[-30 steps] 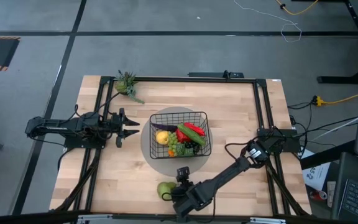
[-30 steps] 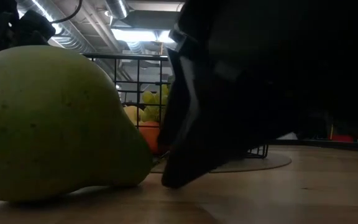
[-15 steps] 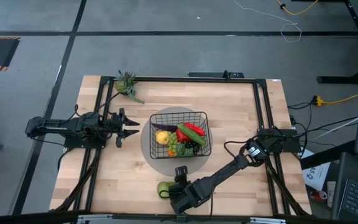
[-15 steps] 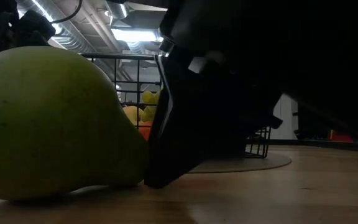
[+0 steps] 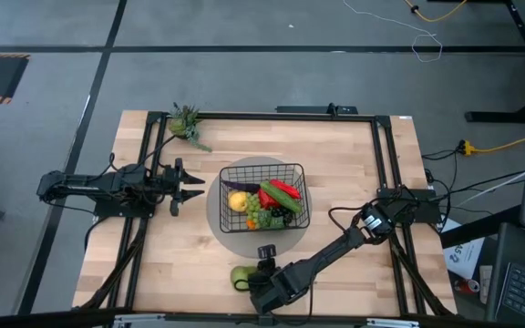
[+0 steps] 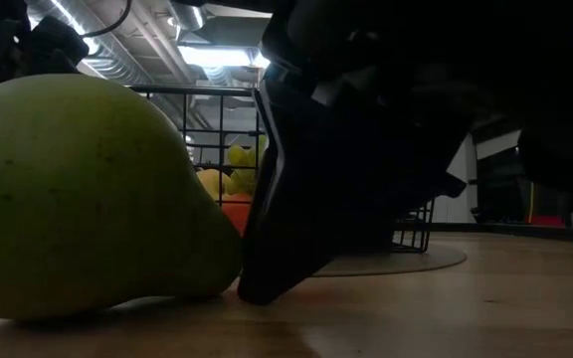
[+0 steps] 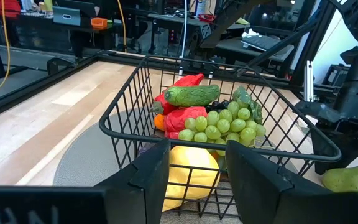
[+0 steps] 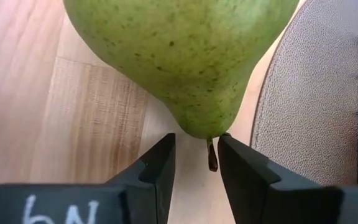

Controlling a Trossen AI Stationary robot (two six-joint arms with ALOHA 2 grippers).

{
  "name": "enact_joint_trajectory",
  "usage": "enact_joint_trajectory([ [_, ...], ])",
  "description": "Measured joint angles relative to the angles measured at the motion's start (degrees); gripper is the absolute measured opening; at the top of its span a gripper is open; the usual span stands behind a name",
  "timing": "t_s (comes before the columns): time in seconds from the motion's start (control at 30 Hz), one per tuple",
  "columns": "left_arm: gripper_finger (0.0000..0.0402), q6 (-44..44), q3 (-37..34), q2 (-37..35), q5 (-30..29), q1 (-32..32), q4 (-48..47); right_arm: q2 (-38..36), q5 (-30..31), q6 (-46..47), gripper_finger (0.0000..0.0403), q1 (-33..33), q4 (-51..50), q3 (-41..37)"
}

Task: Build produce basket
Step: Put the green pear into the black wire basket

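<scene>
Right gripper (image 8: 194,163), fingers spread w/ pear (image 8: 182,56) stem between them, lies low beside basket (image 5: 263,197); your left gripper (image 5: 190,185) waits, spread, opposite side

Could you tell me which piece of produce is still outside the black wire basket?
The green pear: it lies on the wooden table by the right gripper, while the other produce fills the black wire-mesh basket.

Black wire basket (image 5: 263,196) on grey mat, filled with produce (image 5: 264,201), green pear (image 5: 241,277) lying outside nearby
</scene>
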Motion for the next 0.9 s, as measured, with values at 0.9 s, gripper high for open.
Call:
enact_joint_trajectory([
  [0.9,0.0151,0.0,0.0,0.0,0.0,0.0,0.0,0.0,1.0,1.4,0.0061,0.0,0.0,0.0],
])
